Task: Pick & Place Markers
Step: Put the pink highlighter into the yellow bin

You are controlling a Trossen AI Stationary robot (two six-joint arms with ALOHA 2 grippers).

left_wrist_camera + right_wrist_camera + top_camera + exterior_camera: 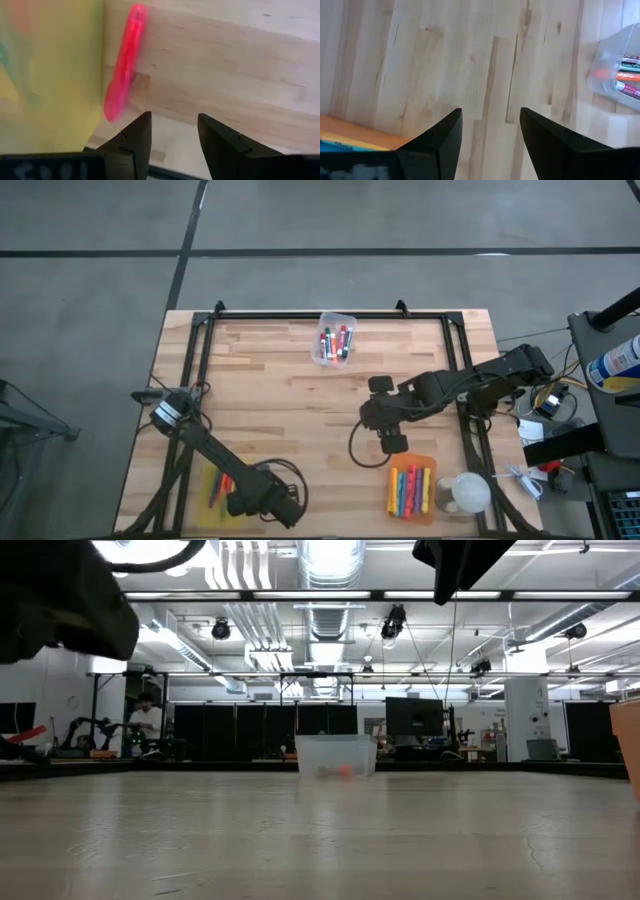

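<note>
A: Table (300, 380) is pale butcher-block wood, plank seams and grain showing, black frame round the edge. Clear bin (334, 338) sits at its far edge: thin see-through plastic, rounded corners, a few markers (333, 341) inside, red and green.

B: Other markers?

A: Orange bin (412, 490) at the table's near edge holds a row of pink, orange, yellow, green, blue sticks. Yellow bin (216, 488), also at the near edge, is partly hidden under the left arm. One glossy pink marker (123, 65) lies on the wood against that bin's wall, blurred.

B: Grippers?

A: Left gripper (172, 137) is just beside the yellow bin, fingers apart, nothing between. Right gripper (490, 137) hangs between the clear and orange bins, fingers apart, empty.

B: Low view?

A: Clear bin is hazy, contents just an orange blob.
</note>
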